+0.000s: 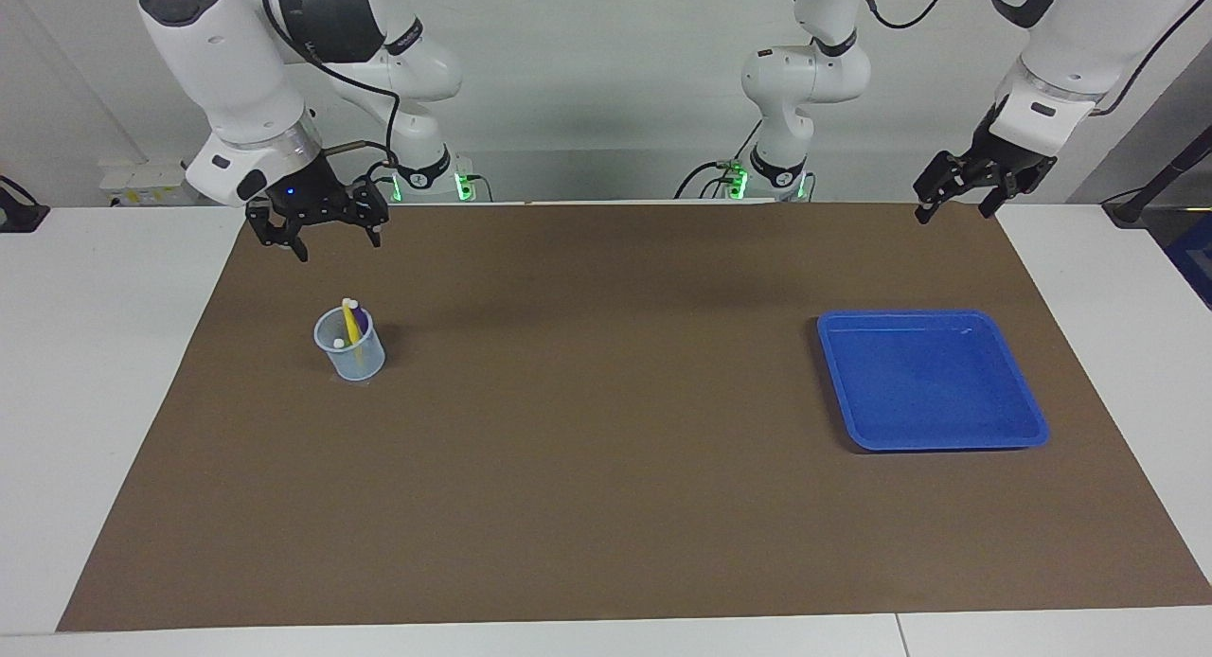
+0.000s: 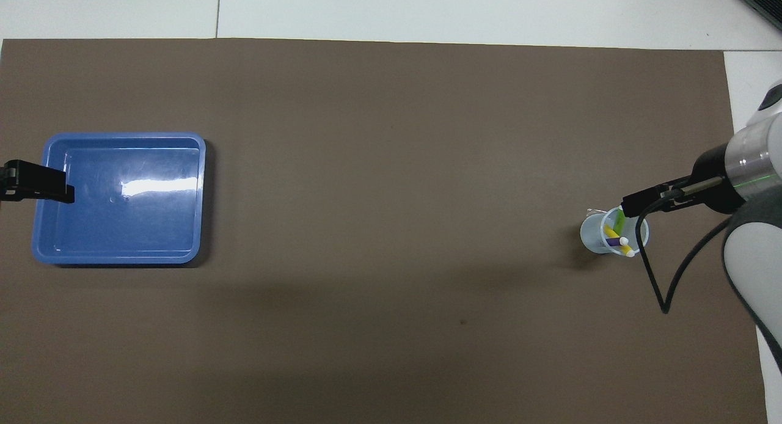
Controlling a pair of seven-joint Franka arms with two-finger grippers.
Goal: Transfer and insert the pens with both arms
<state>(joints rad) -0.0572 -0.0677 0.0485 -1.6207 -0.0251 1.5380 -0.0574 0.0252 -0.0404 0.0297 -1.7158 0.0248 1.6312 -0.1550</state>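
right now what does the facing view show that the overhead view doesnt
Only the facing view shows both grippers whole and raised: the right gripper open and empty, up in the air off the clear cup, and the left gripper open over the mat's edge, waiting, plus the arm bases with green lights.

Only the overhead view looks down into the cup, showing the lime green pen beside the yellow pen and purple pen.

Both show the cup of pens, the empty blue tray and the brown mat.

White table (image 1: 114,373), brown mat (image 1: 606,506), pale grey wall (image 1: 587,61)
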